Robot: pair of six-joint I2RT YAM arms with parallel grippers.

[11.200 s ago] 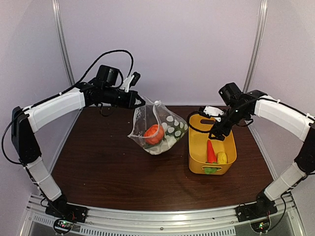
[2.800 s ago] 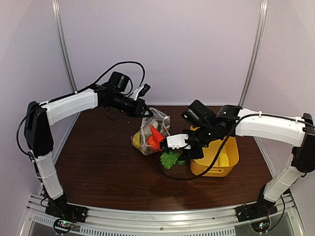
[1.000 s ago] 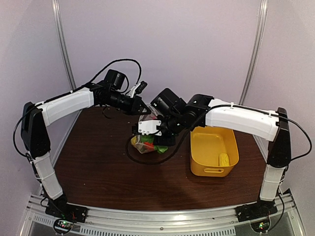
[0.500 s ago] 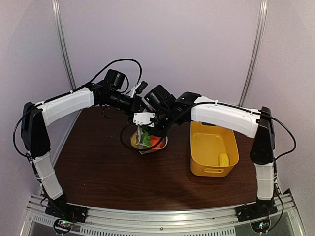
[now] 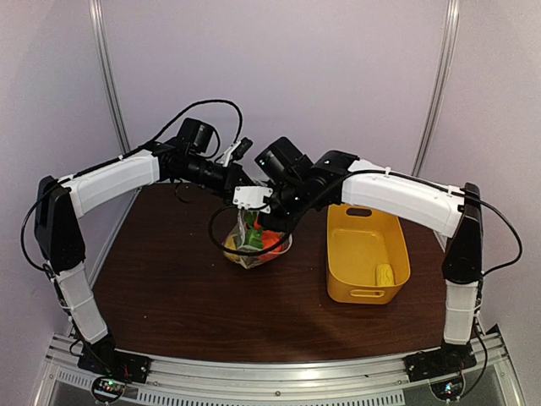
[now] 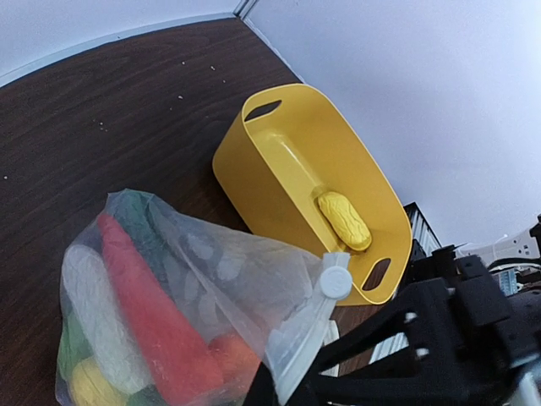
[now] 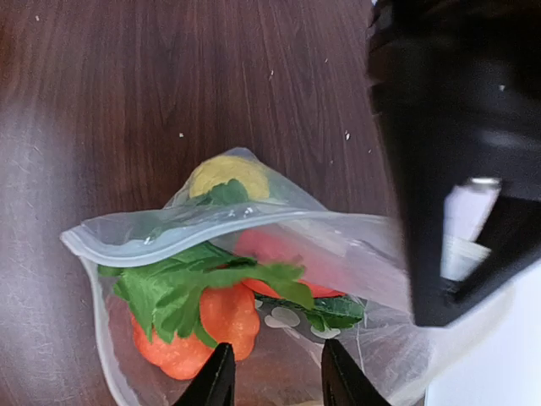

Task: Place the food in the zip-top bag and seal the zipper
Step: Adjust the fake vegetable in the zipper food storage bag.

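The zip-top bag (image 5: pixel 254 241) is held up by its mouth edge in the clamped left end effector (image 6: pixel 287 393) so that it gapes; the right end effector (image 7: pixel 277 372) is poised above, fingers parted and empty; toy vegetables (image 7: pixel 199 317) lie inside, one corn cob (image 6: pixel 342 220) in the yellow basket (image 6: pixel 279 127).

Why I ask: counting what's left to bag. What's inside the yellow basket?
One yellow corn piece lies in the basket, by its near handle. Its near wall hides some floor.
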